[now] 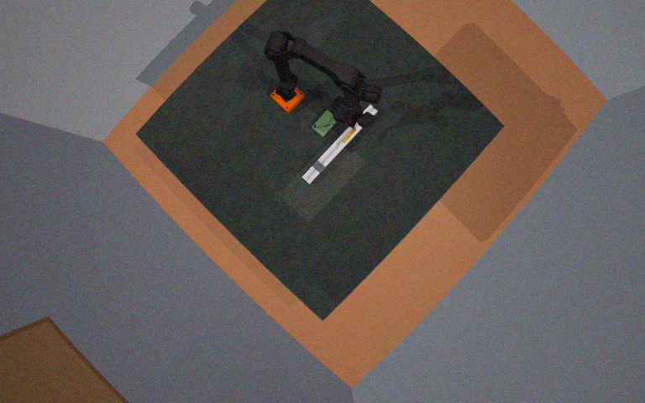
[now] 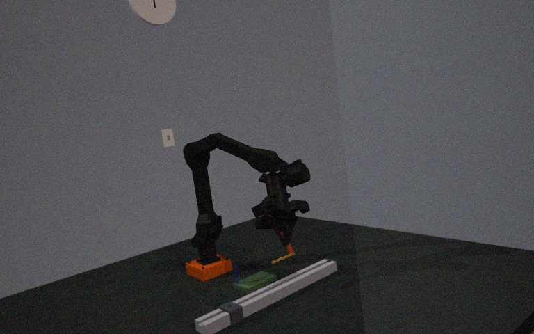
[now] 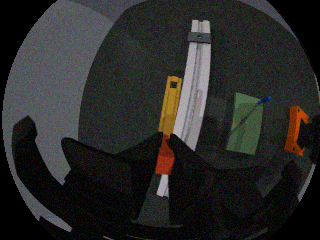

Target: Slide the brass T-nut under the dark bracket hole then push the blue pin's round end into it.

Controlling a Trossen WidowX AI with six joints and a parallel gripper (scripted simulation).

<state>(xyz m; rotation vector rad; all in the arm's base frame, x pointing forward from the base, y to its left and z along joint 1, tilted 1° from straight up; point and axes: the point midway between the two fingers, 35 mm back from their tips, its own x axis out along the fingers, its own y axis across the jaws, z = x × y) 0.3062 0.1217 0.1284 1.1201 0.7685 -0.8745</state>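
My gripper [image 2: 287, 243] [image 3: 167, 136] is shut on the orange handle [image 2: 290, 248] [image 3: 164, 159] of the brass T-nut. The T-nut [image 1: 348, 134] [image 2: 282, 258] [image 3: 170, 104] hangs in the air above the far part of the aluminum rail [image 1: 333, 151] [image 2: 286, 285] [image 3: 198, 75], its length roughly along the rail. In the wrist view it shows just left of the rail. The dark bracket [image 1: 317, 165] [image 2: 231, 311] [image 3: 192, 37] sits across the rail near its other end, its hole visible. The blue pin [image 1: 315, 125] [image 2: 236, 274] [image 3: 265, 100] stands up from the green tray [image 1: 323, 130] [image 2: 257, 281] [image 3: 249, 145].
The green tray lies beside the rail, on the side of the arm's orange base [image 1: 287, 101] [image 2: 208, 269] [image 3: 294, 131]. The dark mat [image 1: 246, 199] lies under everything, with an orange-brown border [image 1: 390, 299] around it. A paler rectangular patch [image 1: 311, 201] shows beside the rail.
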